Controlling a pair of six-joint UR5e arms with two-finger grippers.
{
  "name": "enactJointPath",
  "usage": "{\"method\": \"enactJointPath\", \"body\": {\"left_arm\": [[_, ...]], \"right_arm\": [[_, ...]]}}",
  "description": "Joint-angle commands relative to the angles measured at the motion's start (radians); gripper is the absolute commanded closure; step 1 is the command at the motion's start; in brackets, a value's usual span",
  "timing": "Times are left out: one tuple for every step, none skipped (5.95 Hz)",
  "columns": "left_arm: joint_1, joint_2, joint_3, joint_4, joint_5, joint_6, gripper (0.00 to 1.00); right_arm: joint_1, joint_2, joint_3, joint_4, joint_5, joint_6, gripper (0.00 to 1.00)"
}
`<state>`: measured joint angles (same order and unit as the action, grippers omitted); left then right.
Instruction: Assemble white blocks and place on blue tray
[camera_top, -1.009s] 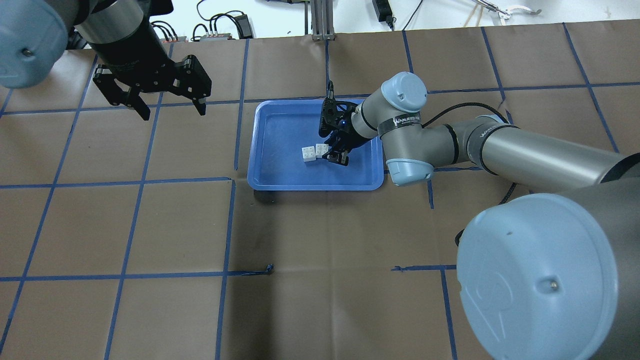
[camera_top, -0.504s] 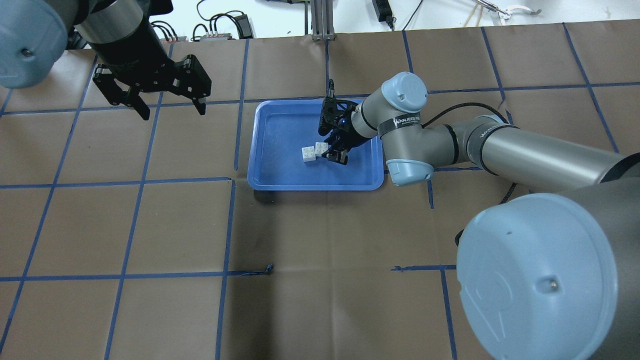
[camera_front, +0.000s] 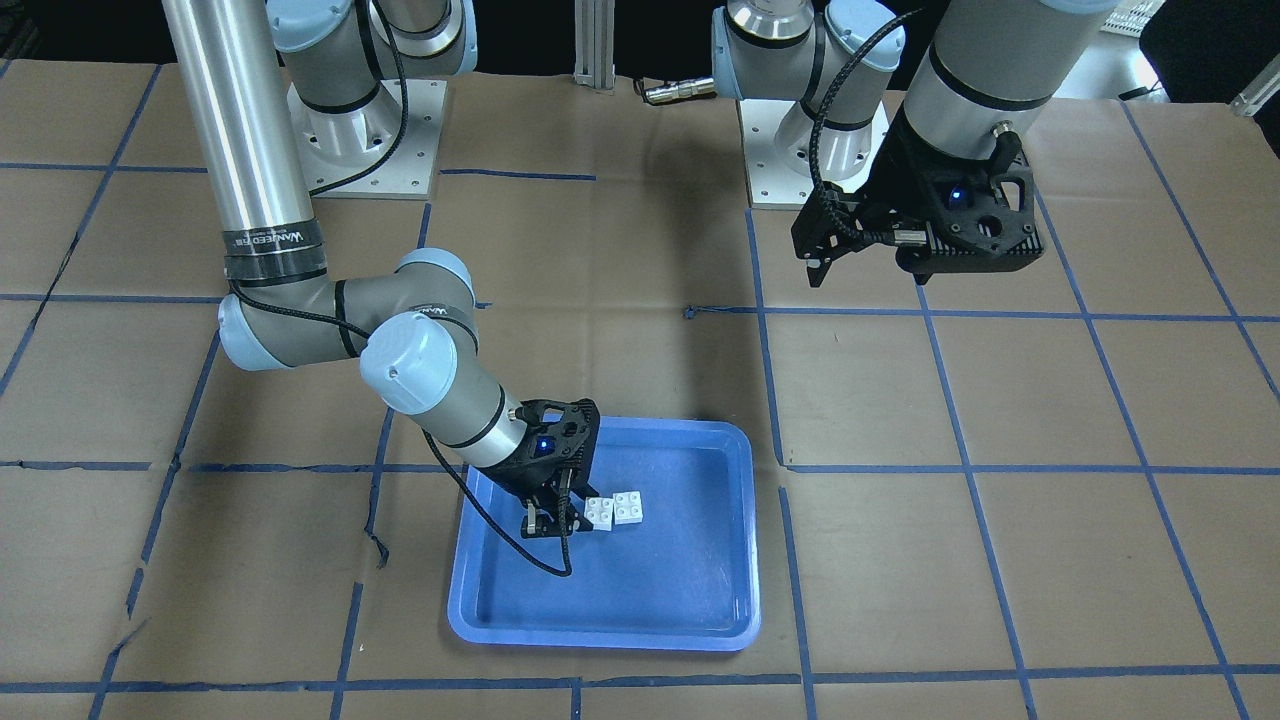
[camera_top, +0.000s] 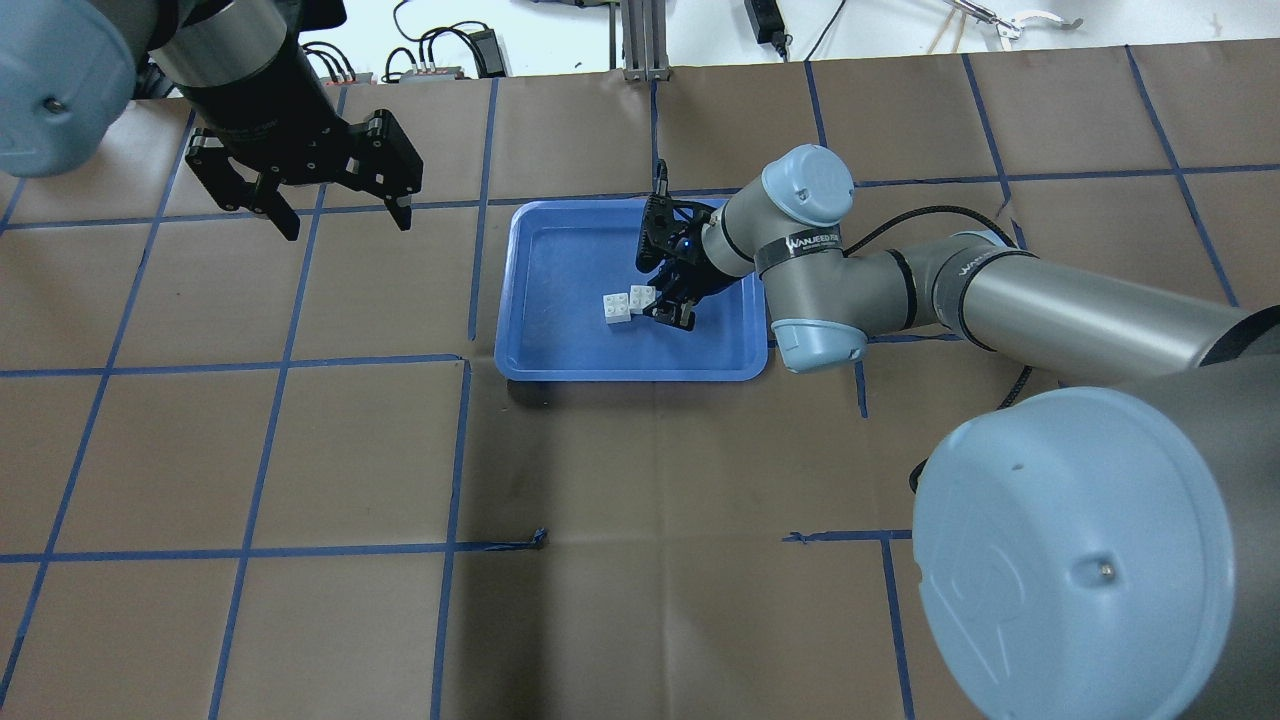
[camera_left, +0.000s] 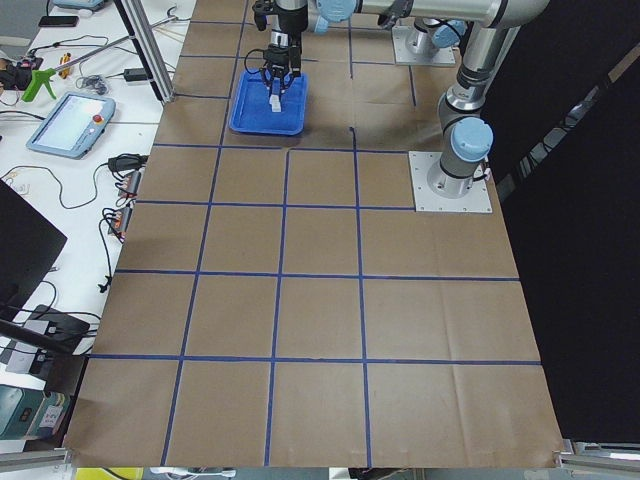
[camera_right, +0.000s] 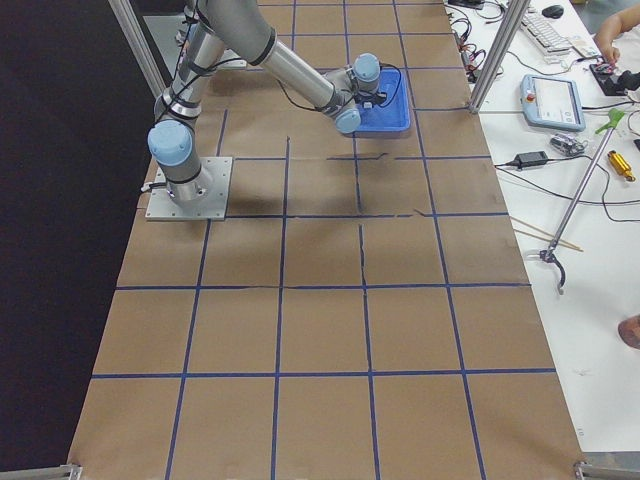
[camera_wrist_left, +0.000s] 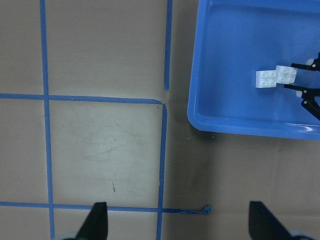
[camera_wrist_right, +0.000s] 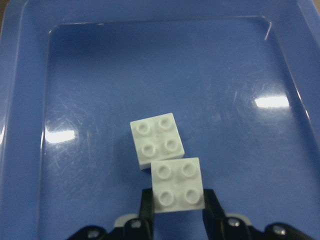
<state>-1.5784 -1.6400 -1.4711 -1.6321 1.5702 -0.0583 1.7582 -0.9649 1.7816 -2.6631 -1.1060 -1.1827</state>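
Note:
Two white blocks lie in the blue tray (camera_top: 565, 265), touching side to side. In the right wrist view the far block (camera_wrist_right: 156, 139) rests on the tray floor (camera_wrist_right: 150, 65), and the near block (camera_wrist_right: 177, 187) sits between my right gripper's fingers (camera_wrist_right: 146, 207). My right gripper (camera_top: 662, 306) is low in the tray and shut on the near block (camera_top: 643, 297), beside the other block (camera_top: 617, 308). The front view shows the same (camera_front: 575, 520). My left gripper (camera_top: 347, 227) is open and empty, high over the table left of the tray.
Brown paper with blue tape grid lines covers the table (camera_top: 350, 450). The right arm's wrist (camera_top: 810, 260) hangs over the tray's right rim. The left wrist view shows the tray's corner (camera_wrist_left: 210, 115) and the open fingertips (camera_wrist_left: 100, 220). Cables and tools lie beyond the far edge.
The right gripper and the near block have not moved in the overhead view. The left arm has not moved.

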Motion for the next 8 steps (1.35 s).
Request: {"method": "enactJointPath", "body": {"left_arm": [[0.0,0.002,0.0,0.0,0.002,0.0,0.0],[0.0,0.003,0.0,0.0,0.005,0.0,0.0],[0.0,0.003,0.0,0.0,0.007,0.0,0.0],[0.0,0.005,0.0,0.0,0.008,0.0,0.0],[0.0,0.005,0.0,0.0,0.008,0.0,0.0],[0.0,0.006,0.0,0.0,0.01,0.003,0.0],[0.002,0.006,0.0,0.0,0.011,0.006,0.0],[0.0,0.008,0.0,0.0,0.011,0.008,0.0]], "right_arm": [[0.003,0.002,0.001,0.0,0.0,0.002,0.76],[0.003,0.002,0.001,0.0,0.0,0.002,0.76],[0.003,0.002,0.001,0.0,-0.002,0.002,0.76],[0.004,0.002,0.001,0.003,-0.003,0.002,0.76],[0.003,0.002,0.001,0.005,-0.003,0.002,0.76],[0.003,0.002,0.001,0.005,-0.003,0.002,0.76],[0.004,0.002,0.001,0.006,-0.003,0.002,0.74],[0.003,0.002,0.001,0.006,-0.003,0.002,0.73]]}}
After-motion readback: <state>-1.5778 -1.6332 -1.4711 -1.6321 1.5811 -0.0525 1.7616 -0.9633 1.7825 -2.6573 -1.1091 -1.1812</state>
